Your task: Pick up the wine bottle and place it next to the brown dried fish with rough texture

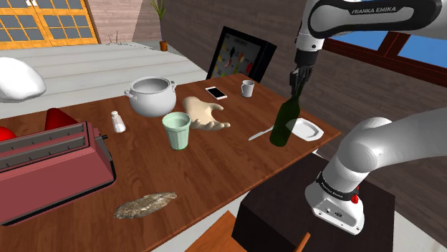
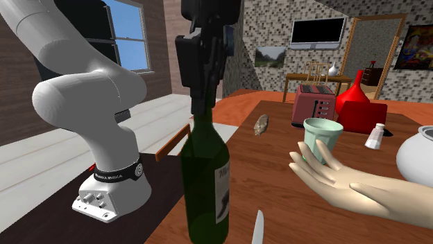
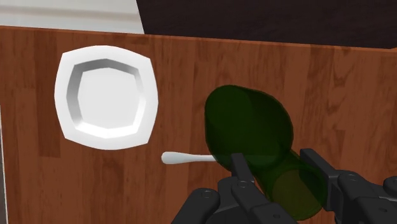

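The dark green wine bottle (image 1: 283, 126) (image 2: 205, 173) (image 3: 248, 124) stands upright near the table edge closest to the stand, beside a small white plate (image 1: 304, 129) (image 3: 105, 95). My black gripper (image 1: 296, 89) (image 2: 201, 104) (image 3: 278, 167) comes down from above and is shut on the bottle's neck, one finger on each side. The brown rough dried fish (image 1: 145, 205) (image 2: 261, 125) lies far off along the same edge, towards the shoulder view's lower left, in front of the toaster.
Between bottle and fish stand a pale green cup (image 1: 176, 131) (image 2: 323, 138) and a beige model hand (image 1: 205, 114). A knife (image 1: 259, 134) (image 3: 181, 157) lies by the bottle. Farther back are a red toaster (image 1: 50, 161), white pot (image 1: 151, 97), shaker (image 1: 117, 122), phone (image 1: 216, 92) and mug (image 1: 248, 89).
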Action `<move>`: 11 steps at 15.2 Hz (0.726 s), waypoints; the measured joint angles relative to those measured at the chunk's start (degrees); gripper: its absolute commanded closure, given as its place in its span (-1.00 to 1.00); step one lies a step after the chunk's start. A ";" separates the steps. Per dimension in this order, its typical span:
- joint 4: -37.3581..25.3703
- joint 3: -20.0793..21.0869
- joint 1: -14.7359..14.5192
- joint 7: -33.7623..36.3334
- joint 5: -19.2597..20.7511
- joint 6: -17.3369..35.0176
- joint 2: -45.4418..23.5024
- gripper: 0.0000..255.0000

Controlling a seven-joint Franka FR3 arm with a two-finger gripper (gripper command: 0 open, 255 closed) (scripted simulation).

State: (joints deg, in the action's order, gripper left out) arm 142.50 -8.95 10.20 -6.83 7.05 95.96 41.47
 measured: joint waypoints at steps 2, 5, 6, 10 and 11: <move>-1.47 0.16 -0.05 -0.02 -0.13 -1.52 0.04 1.00; -3.97 0.37 -0.16 -0.09 -0.34 -3.75 -0.23 1.00; -4.76 0.38 -0.15 -0.18 -0.36 -4.52 -0.24 1.00; -8.48 0.52 -0.24 -0.41 -0.54 -7.51 -0.97 1.00; -9.07 0.55 -0.24 -0.46 -0.55 -8.15 -0.92 1.00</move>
State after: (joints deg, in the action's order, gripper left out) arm 133.42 -8.40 9.97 -7.29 6.51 87.81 40.55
